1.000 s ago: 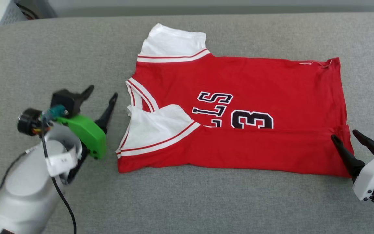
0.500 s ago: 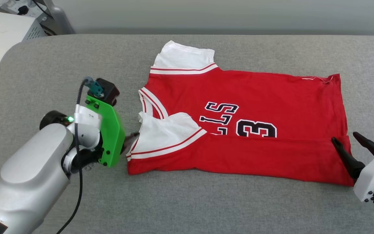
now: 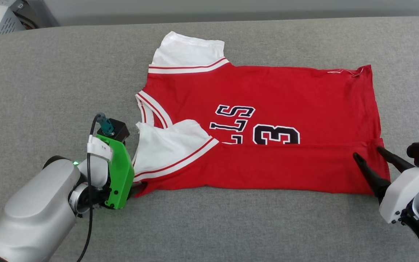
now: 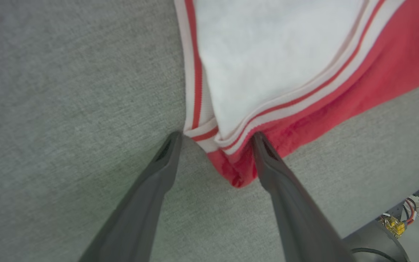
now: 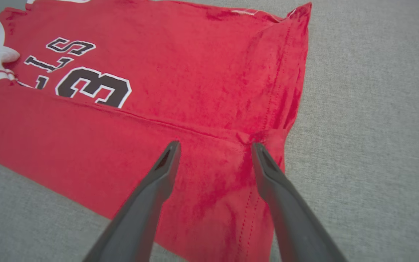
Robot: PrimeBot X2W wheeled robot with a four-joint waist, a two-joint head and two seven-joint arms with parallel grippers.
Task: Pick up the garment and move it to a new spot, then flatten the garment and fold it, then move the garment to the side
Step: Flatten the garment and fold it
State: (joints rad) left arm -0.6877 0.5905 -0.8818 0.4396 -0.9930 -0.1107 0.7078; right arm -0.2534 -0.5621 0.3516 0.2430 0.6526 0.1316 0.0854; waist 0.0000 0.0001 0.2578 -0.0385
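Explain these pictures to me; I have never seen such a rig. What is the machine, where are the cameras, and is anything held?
This is a wheeled robot with two arms, each ending in a two-fingered gripper. The wide picture comes from a camera on its head, looking down at a grey padded surface. On it lies a red garment with white sleeves, its near edge folded over part of the number. The other two come from wrist cameras looking along each gripper's fingers. The left gripper is open, fingers either side of the garment's sleeve-end corner. The right gripper is open over the hem end. Nothing is held.
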